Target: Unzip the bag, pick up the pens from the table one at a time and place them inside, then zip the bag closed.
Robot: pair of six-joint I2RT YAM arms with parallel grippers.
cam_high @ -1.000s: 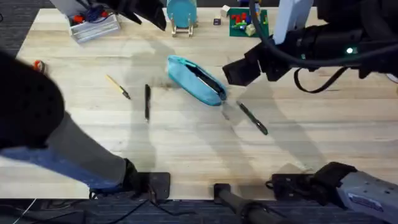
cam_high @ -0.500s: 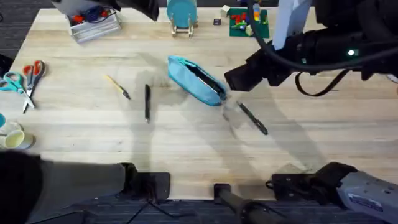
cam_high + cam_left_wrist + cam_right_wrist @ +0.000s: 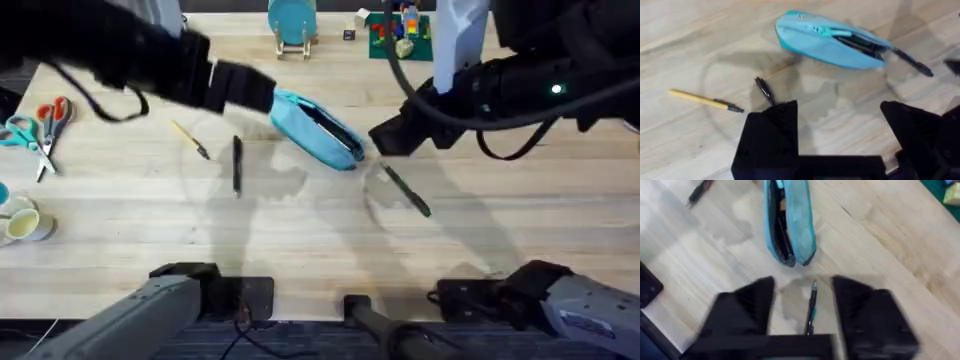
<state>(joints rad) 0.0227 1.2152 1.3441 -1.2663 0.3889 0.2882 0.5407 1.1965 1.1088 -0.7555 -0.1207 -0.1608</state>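
The bag [image 3: 316, 128] lies near the middle of the tabletop [image 3: 300, 230], set at a slant, its zipper open and a dark gap showing along its top. In the left wrist view the bag [image 3: 830, 41] has a pen-like dark shape inside the gap, though what it is cannot be told for sure.

One pen [image 3: 237, 163] lies left of the bag, well apart from it, running nearly straight toward the near edge. The other pen [image 3: 406, 189] lies just off the bag's right end, slanting away from it. A yellow stick [image 3: 189, 139] with a dark tip lies farther left.

The left arm reaches in from the far left, stretched across above the tabletop, its claw [image 3: 245, 87] just beside the bag's left end. In its wrist view the left claw [image 3: 840, 125] stands wide, fingers well apart, holding nothing, above the bare wood between the left pen [image 3: 764, 90] and the bag.

The right arm comes in from the right, its claw [image 3: 390, 130] hovering beside the bag's right end. In its wrist view the right claw [image 3: 804, 300] is also wide and empty, with the right pen [image 3: 811, 307] lying between its fingers below, and the bag's open end [image 3: 788, 220] just beyond.

Scissors [image 3: 45, 120] lie at the left edge.
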